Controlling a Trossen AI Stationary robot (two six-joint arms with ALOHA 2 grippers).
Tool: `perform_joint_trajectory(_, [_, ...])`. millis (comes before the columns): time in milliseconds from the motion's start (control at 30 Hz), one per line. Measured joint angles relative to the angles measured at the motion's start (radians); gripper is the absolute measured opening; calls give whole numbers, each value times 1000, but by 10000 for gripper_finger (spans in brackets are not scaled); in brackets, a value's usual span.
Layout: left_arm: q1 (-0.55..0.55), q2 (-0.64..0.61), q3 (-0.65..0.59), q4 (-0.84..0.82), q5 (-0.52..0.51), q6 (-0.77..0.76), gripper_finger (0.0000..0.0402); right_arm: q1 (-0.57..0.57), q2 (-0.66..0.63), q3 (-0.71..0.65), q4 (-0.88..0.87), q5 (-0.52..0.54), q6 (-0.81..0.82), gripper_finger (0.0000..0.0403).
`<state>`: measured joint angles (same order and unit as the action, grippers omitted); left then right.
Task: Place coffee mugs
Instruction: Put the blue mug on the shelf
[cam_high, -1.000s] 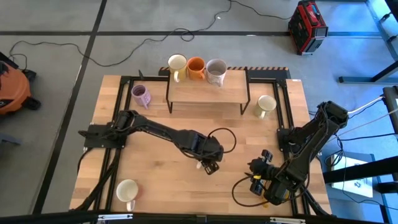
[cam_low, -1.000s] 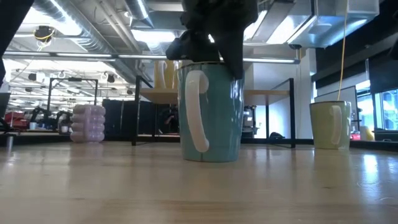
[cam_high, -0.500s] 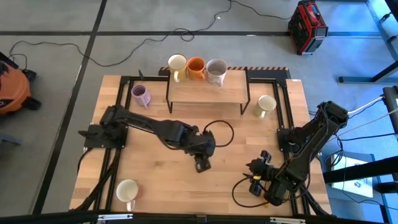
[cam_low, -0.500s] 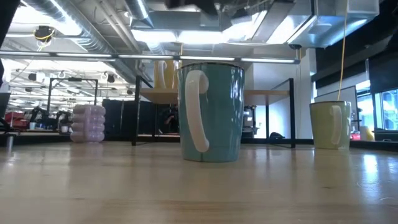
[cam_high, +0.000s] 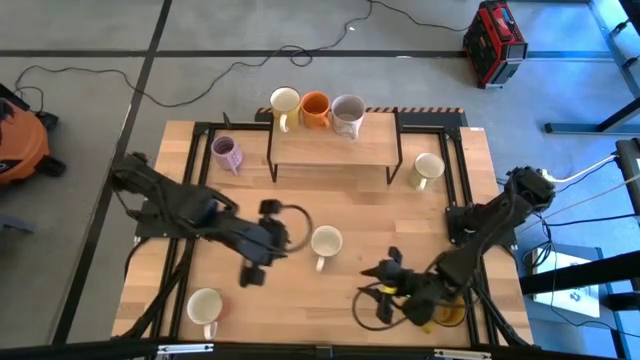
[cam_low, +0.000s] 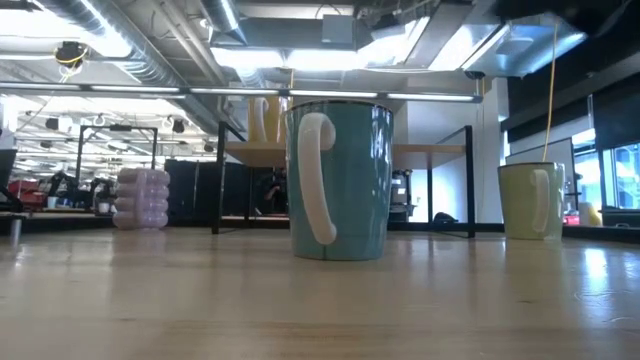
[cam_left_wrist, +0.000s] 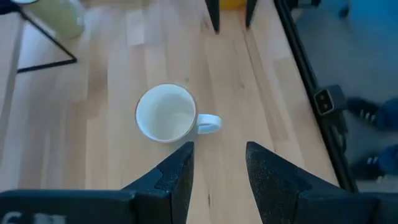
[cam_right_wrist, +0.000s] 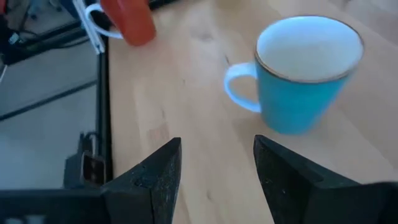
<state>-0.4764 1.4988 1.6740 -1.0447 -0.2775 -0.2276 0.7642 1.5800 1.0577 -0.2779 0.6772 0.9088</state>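
The mint-blue coffee mug (cam_high: 325, 242) stands upright on its base mid-table, its handle toward the near edge; it also shows in the low view (cam_low: 340, 180). My left gripper (cam_high: 254, 270) hangs open left of it, raised, with the mug ahead of its fingers (cam_left_wrist: 165, 113). From the mug's right, my right gripper (cam_high: 372, 285) stands open, facing the mug (cam_right_wrist: 305, 74). Cream (cam_high: 285, 102), orange (cam_high: 315, 108) and grey-beige (cam_high: 347, 115) mugs stand on the shelf (cam_high: 335, 145).
A lilac mug (cam_high: 227, 153) stands left of the shelf, a pale mug (cam_high: 427, 170) right of it, and a red mug (cam_high: 205, 305) near the front left corner. An amber mug (cam_high: 450, 315) shows partly under my right arm. Black rails run along the table's sides.
My left gripper has risen off the mint-blue mug's rim and drawn back toward the table's left edge, rolling as it went; the mug stays standing where it was. My right gripper has moved toward the table's left, nearer the mug, and tipped.
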Motion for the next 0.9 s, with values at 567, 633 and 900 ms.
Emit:
perform_joint_trajectory(567, [-41,-403,-765,510,-48,-297,140,-181,344,179,127,-19,21,188])
perform_joint_trajectory(633, [-41,-400,-803,566,-43,-318,140,-192,380,190,173,-13,22,188])
perform_joint_trajectory(900, [-41,-392,-849,614,17,-343,140,-189,471,188,294,56,30,188])
